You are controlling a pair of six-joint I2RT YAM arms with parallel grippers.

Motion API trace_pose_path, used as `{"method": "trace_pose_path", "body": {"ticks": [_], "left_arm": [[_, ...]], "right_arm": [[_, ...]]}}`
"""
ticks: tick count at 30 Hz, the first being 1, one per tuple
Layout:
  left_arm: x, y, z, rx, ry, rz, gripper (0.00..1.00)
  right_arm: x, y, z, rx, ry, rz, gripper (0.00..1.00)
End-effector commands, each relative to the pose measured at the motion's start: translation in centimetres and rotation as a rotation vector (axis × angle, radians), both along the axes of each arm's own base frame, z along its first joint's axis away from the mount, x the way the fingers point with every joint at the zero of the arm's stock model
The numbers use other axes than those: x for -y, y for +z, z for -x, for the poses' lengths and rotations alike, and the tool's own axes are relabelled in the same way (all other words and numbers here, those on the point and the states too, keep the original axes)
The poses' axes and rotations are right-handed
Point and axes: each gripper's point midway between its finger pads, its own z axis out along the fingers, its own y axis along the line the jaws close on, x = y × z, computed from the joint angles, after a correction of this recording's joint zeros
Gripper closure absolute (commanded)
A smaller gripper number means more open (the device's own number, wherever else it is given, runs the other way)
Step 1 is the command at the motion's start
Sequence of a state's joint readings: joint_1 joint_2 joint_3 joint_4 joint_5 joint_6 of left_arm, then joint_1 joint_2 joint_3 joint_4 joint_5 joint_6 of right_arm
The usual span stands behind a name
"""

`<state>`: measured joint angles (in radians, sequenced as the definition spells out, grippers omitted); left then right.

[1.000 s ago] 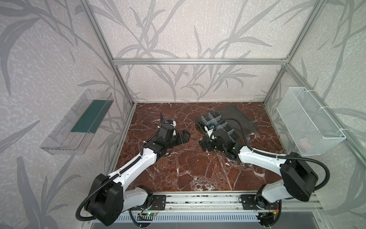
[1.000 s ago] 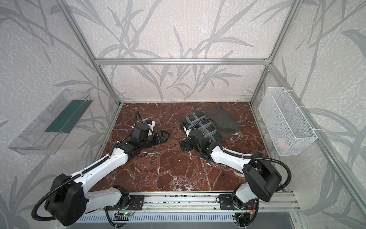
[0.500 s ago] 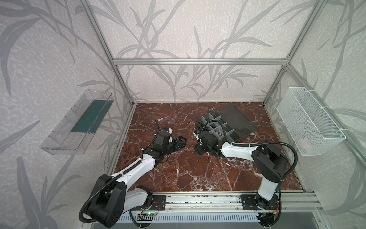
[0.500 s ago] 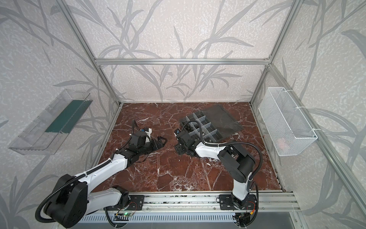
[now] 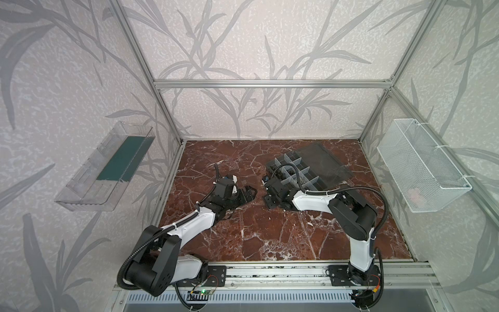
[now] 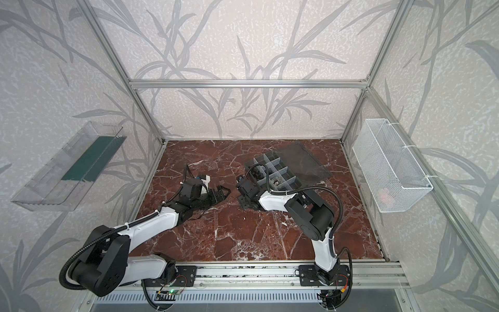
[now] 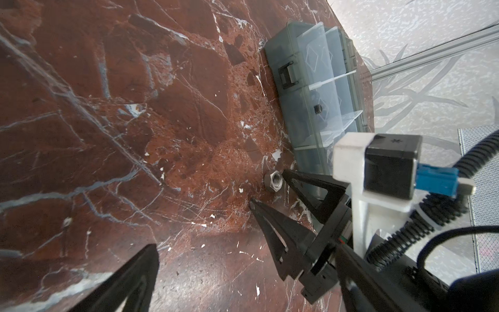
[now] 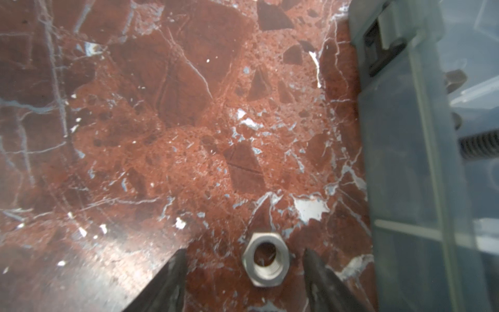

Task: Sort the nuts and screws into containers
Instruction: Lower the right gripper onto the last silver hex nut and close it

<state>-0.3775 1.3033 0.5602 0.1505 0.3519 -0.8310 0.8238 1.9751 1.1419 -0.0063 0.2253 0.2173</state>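
A silver hex nut (image 8: 266,259) lies flat on the marble floor beside the dark-grey organizer box (image 8: 405,162). My right gripper (image 8: 245,251) is open and straddles the nut, with a gap on each side. The left wrist view shows the same nut (image 7: 273,181) between the right gripper's fingertips (image 7: 286,173). My left gripper (image 7: 248,259) stands wide open and empty just beside it. In both top views the two grippers, left (image 5: 249,193) and right (image 5: 267,201), face each other in front of the containers (image 5: 290,162). A dark threaded screw (image 8: 478,147) shows through the box wall.
The box's lid (image 5: 321,162) lies open flat behind the compartments. A white wire-mesh basket (image 5: 421,167) hangs on the right wall. On the left wall hangs a clear tray with a green base (image 5: 108,167). An aluminium rail (image 5: 270,270) runs along the front.
My right arm has swung its elbow inward and its gripper has shifted left, off the box's front corner and down to the floor. The left gripper has come down a little.
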Motion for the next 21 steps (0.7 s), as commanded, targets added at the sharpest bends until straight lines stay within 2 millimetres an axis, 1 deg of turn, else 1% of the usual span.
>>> {"method": "trace_pose_path", "body": {"ticks": [1,2,4,9,13,19,21], "left_arm": [[0.1,0.4,-0.2,0.011,-0.002,0.024,0.01],[0.2,0.5,-0.1,0.011,-0.004,0.024,0.00],[0.1,0.7,0.0,0.010,-0.008,0.023,0.00],[-0.5,1.2,0.3,0.023,0.004,-0.003,0.01],[-0.9,1.6,0.6,0.032,0.009,-0.018,0.00],[-1.1,1.9,0.8,0.041,0.016,-0.020,0.01],[-1.1,1.9,0.8,0.040,0.017,-0.018,0.01]], "right_arm": [[0.5,-1.2,-0.8,-0.028,-0.045,0.022,0.42],[0.4,-1.3,-0.9,-0.032,-0.046,0.026,0.46],[0.5,-1.7,-0.8,-0.046,-0.053,0.036,0.50],[0.9,-1.4,-0.6,-0.052,-0.062,0.040,0.53],[1.7,-1.0,-0.5,-0.040,-0.082,0.060,0.55],[2.9,-0.8,-0.3,-0.031,-0.108,0.093,0.59],[3.0,-0.8,-0.2,-0.033,-0.111,0.092,0.62]]}}
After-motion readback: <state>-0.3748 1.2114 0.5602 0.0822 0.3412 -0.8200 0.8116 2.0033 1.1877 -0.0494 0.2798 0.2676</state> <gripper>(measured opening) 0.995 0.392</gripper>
